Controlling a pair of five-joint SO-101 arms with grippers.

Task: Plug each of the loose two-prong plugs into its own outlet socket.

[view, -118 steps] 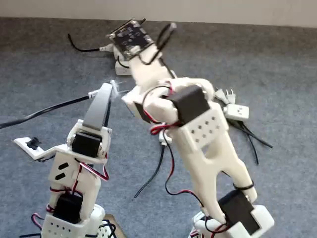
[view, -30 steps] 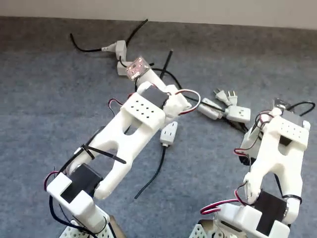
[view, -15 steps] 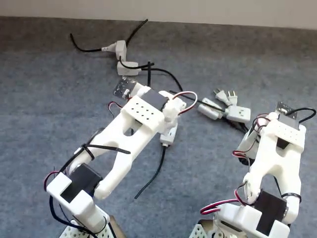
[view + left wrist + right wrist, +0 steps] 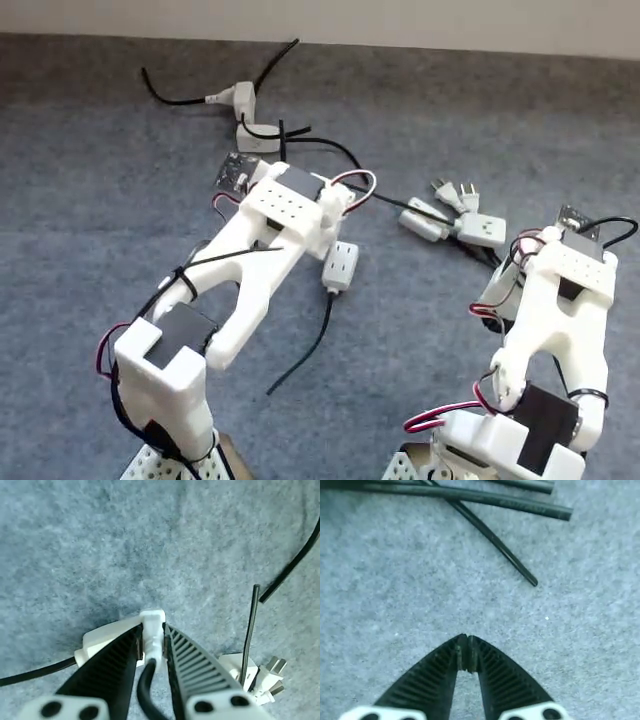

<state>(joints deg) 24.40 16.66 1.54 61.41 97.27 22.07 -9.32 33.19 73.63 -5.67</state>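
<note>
worktop [image 4: 90,230]: grey cloth covering, carpet-like, rough and matt
left tool [image 4: 153,632]: black plastic, ribbed inner faces, matt
right tool [image 4: 468,652]: black ribbed plastic, matt
white plug [image 4: 152,620]: smooth plastic with a slight gloss
cables [image 4: 492,537]: black rubbery sheath, smooth, faint sheen
plug prongs [image 4: 275,666]: bare metal, dull shine
arm shells [image 4: 560,310]: white hard plastic, matt
</note>
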